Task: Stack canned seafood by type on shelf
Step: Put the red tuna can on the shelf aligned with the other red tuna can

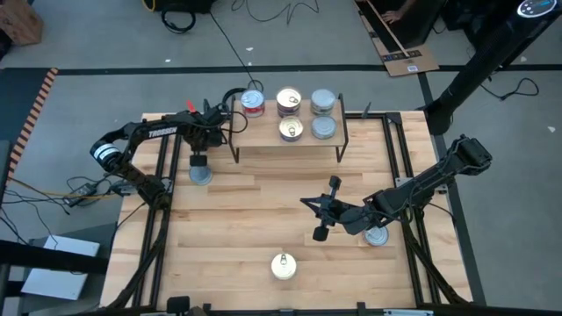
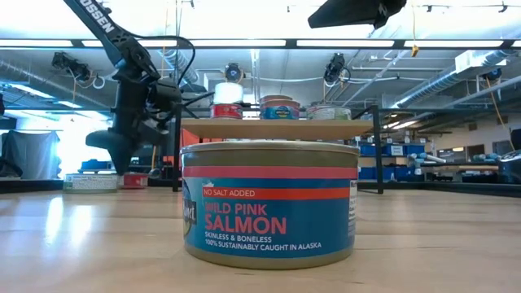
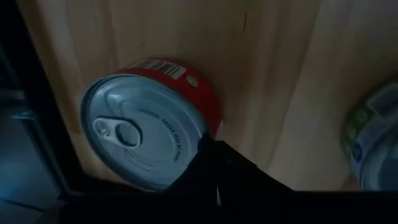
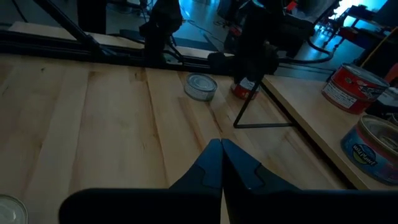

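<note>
Both pairs of jaws are pressed together and hold nothing, operator. Starting at your left, you see the left gripper [image 1: 200, 145] at the left end of the shelf [image 1: 263, 139], its closed fingers [image 3: 214, 163] well below the level of a red-sided tin [image 3: 149, 121] that stands on the board's left rear corner. Below that arm, on the table [image 1: 228, 219], a silver-topped tin [image 1: 200, 175] sits near the shelf's left legs; whether anything stands on it you cannot tell. Moving right along the shelf, you find a gold-topped stack [image 1: 289, 102] at the rear centre, a gold-topped tin [image 1: 291, 130] in front of it, and two silver-topped tins [image 1: 323, 103] at the right end, one behind the other. Nearer you, a salmon tin [image 1: 283, 265] stands alone at the table's front centre. Farther right, the right gripper [image 1: 307, 204] hovers over the bare boards, well apart from the shelf, and another tin [image 1: 377, 235] lies under that arm.
</note>
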Tool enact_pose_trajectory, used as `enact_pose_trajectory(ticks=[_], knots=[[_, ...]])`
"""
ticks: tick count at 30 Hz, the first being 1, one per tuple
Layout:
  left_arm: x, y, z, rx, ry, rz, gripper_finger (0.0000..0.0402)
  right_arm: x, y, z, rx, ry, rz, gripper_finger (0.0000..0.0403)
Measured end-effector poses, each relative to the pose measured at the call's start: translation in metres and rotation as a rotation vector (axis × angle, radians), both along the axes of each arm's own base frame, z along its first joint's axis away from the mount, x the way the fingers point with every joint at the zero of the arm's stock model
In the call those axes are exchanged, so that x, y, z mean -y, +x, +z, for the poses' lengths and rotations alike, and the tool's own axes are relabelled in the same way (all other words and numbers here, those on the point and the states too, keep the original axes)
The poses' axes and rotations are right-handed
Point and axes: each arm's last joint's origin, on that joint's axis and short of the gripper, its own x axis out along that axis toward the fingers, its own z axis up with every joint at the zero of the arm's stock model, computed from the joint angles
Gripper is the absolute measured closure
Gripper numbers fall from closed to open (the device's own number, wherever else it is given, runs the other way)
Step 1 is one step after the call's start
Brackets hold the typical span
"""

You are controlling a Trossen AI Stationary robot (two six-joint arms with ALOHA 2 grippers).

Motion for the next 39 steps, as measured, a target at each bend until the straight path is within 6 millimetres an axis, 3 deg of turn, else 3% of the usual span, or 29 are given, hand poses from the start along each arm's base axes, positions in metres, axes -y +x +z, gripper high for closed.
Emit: enact_pose_trajectory(ticks=[14, 20, 31, 39], knots=[[-0.002, 0.003, 0.038, -0.022, -0.082, 0.09, 0.04, 0.0, 0.0, 0.0, 0.003, -0.002, 0.002, 0.0392], [-0.004, 0.006, 0.027, 0.049, -0.058, 0.06, 0.0376, 0.0, 0.0, 0.0, 0.003, -0.002, 0.002, 0.0392], [-0.003, -0.01, -0.005, 0.023, -0.011, 0.084, 0.0277, 0.0, 0.0, 0.0, 0.003, -0.002, 0.002, 0.0392], [-0.004, -0.01, -0.01, 0.022, 0.04, 0.086, 0.0283, 0.0, 0.0, 0.001, 0.006, -0.001, 0.001, 0.039]])
